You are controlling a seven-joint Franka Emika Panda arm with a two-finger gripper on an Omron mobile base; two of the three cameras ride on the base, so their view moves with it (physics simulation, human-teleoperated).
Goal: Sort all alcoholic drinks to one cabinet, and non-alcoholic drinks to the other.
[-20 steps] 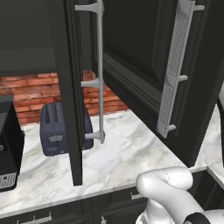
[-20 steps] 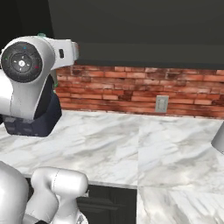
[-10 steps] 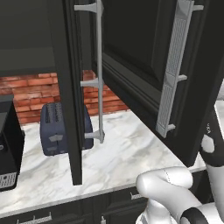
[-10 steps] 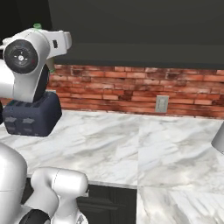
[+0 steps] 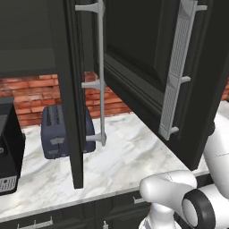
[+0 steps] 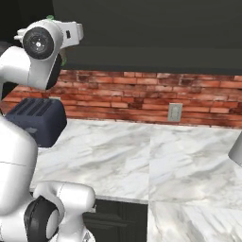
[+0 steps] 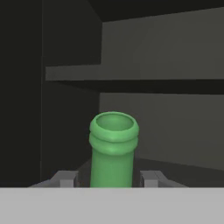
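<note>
A slim green bottle [image 7: 113, 148] stands upright between my fingertips [image 7: 149, 178] in the hand view, and my gripper [image 7: 113, 179] is shut on its neck. Its open mouth points up; the body and label are hidden below the view's edge. Behind it is the dark inside of a cabinet with a shelf [image 7: 148, 85] above the bottle's mouth. In the right base view my wrist [image 6: 40, 42] is raised at the upper left, with a sliver of the green bottle [image 6: 49, 18] above it. The non-alcoholic drinks are out of view.
Two dark cabinet doors hang open over the counter, one on the left [image 5: 67, 89] and one on the right [image 5: 179, 80]. A blue-grey toaster [image 5: 56, 132] and a black appliance [image 5: 9, 152] stand on the marble counter [image 5: 129, 156]. A wall outlet [image 6: 175, 112] sits in the brick backsplash.
My wrist has risen and shifted a little right in the right base view. In the left base view the arm's white link has come in at the right edge. The grip is unchanged.
</note>
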